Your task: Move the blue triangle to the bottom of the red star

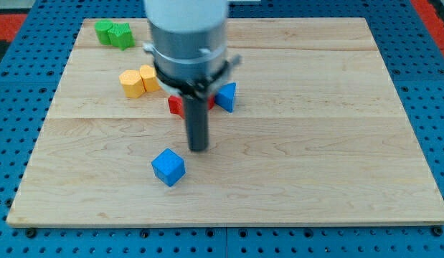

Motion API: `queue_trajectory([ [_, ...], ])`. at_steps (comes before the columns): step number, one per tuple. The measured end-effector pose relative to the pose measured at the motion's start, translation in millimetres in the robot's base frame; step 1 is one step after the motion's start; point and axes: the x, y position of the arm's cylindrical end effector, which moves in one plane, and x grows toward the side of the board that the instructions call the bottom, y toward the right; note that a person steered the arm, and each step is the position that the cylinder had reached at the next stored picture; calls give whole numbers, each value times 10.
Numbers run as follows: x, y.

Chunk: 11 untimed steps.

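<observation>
The blue triangle [227, 97] lies just right of the rod, a little above the board's middle. The red star [176, 104] is mostly hidden behind the rod and arm, with red showing at the rod's left and a sliver beside the triangle. My tip [199, 148] moves low over the board below both, apart from them. A blue cube [168, 167] sits to the lower left of the tip.
Two yellow-orange blocks [138, 81] lie side by side left of the arm. Two green blocks [113, 33] sit at the board's top left corner. The wooden board [336, 143] lies on a blue pegboard surface.
</observation>
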Motion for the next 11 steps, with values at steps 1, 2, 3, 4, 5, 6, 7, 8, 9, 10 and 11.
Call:
queue_trajectory([
  [1, 308, -988],
  [2, 641, -377],
  [3, 605, -61],
  [4, -51, -97],
  [5, -416, 1113],
  [6, -1040, 1785],
  [7, -1384, 982],
  [8, -751, 673],
  [9, -311, 857],
  [10, -211, 290],
  [11, -502, 203],
])
